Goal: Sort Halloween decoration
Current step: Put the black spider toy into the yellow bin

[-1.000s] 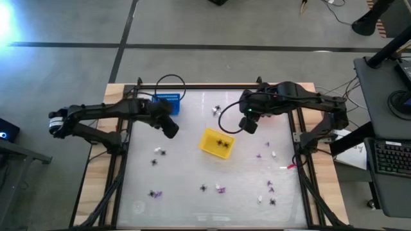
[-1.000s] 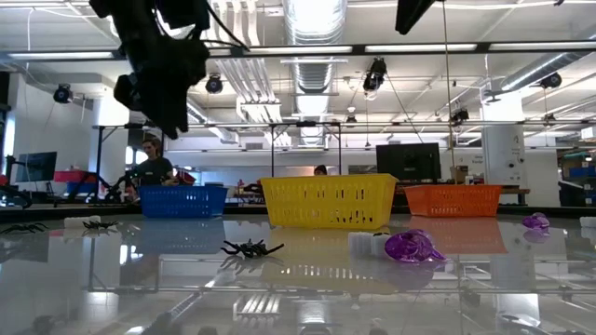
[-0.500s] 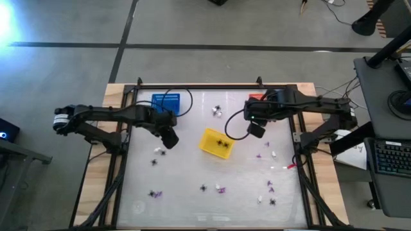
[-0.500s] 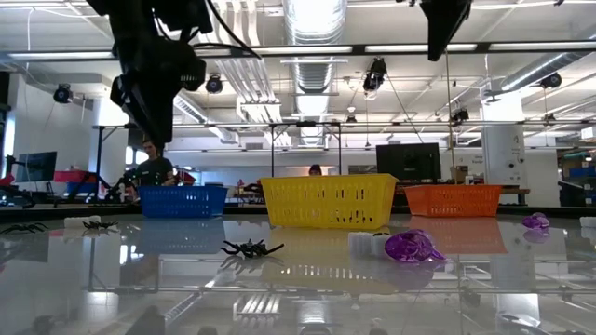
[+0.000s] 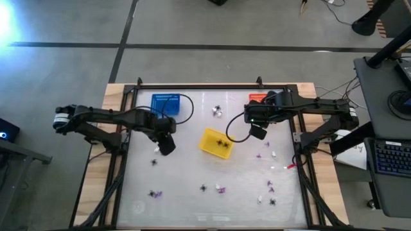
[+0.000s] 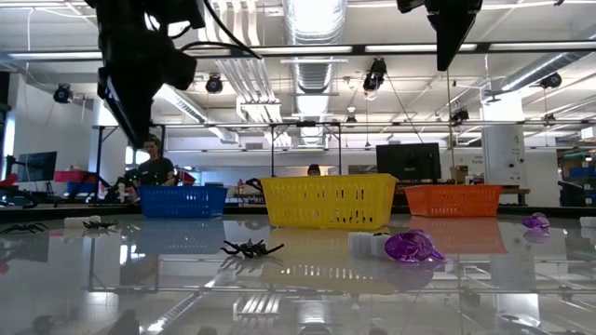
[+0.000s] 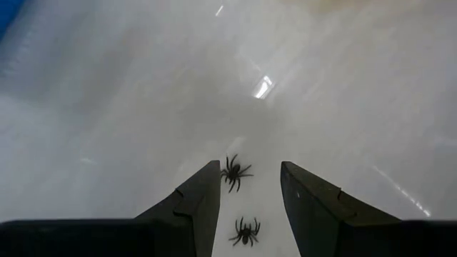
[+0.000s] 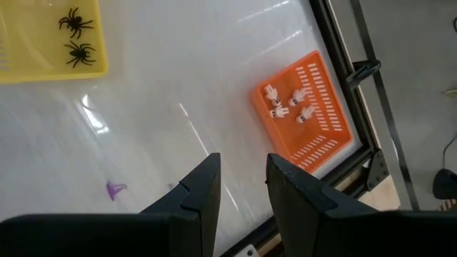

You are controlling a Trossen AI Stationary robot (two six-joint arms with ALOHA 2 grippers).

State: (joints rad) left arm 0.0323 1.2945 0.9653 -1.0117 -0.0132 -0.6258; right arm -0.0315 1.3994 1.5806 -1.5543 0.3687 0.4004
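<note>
left gripper (image 7: 248, 193) fingers apart, empty, over two black spiders (image 7: 235, 172) on the bench (image 5: 192, 167) | right gripper (image 8: 243, 187) parted too, nothing held | spiders probably featherlight, springy, skiddy; I'd pinch the body, not the legs

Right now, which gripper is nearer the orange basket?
Right. The right gripper hangs just beside the orange basket, toward the yellow basket. The left gripper is across the table, below the blue basket.

Black spiders (image 7: 235, 172), purple bits (image 8: 115, 189), white pieces (image 8: 288, 105), yellow basket (image 5: 216, 142), blue basket (image 5: 166, 102), orange basket (image 8: 305, 111)
</note>
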